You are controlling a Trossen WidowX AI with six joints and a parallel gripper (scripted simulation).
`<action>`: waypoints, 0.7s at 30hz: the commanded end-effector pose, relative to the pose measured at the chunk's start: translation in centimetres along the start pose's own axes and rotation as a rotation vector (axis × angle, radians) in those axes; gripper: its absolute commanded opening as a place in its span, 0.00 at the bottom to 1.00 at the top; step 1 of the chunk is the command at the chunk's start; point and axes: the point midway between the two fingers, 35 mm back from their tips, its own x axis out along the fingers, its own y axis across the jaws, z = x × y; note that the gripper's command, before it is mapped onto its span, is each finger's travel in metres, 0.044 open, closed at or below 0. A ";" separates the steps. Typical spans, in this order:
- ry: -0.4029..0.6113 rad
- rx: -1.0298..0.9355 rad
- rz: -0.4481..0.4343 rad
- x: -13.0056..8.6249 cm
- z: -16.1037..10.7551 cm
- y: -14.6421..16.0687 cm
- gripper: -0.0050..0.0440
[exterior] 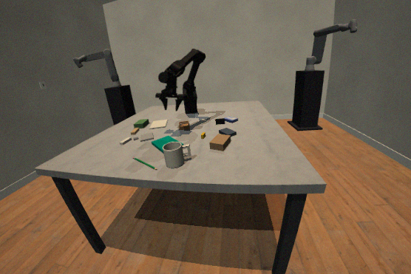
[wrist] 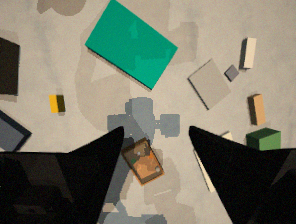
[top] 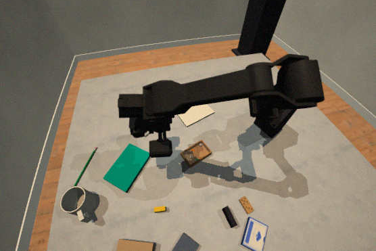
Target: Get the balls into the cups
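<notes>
While I hang above the middle of the bench (exterior: 259, 157), my end effector (wrist: 156, 142) has its two dark fingers spread wide with nothing between them, and the wooden puzzle (wrist: 143, 161) sits right down in the gap on the grey surface, apart from both fingers. From overhead the wooden puzzle (top: 195, 153) lies flat near the centre of the bench, a little toward the arm's side, turned at an angle to the bench edges, with the green board (top: 126, 167) well off to one side of it and a cream card (top: 196, 114) nearer the back edge. I can make out a pale speck and a green patch inside the tray, but I cannot tell which ball is where or whether either cup is filled. My read: this is a small, stiff, light wooden tray under a hard clear cover, so it should not flex, yet the cover is likely slick and gives me nothing to press on from above. Best bet is to pinch it across its two long wooden side walls, near the middle of its length, so it tilts evenly either way when I roll the wrist. Balls inside will run at the slightest lean, so the lift wants to be level and slow. A yellow block (wrist: 57, 103) lies well away, no bother.
</notes>
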 end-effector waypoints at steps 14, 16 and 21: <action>0.156 -0.448 0.136 4.3 -15.3 0.3 1.00; 0.156 -0.448 0.136 4.3 -15.3 0.3 1.00; 0.156 -0.448 0.136 7.5 -15.9 0.6 1.00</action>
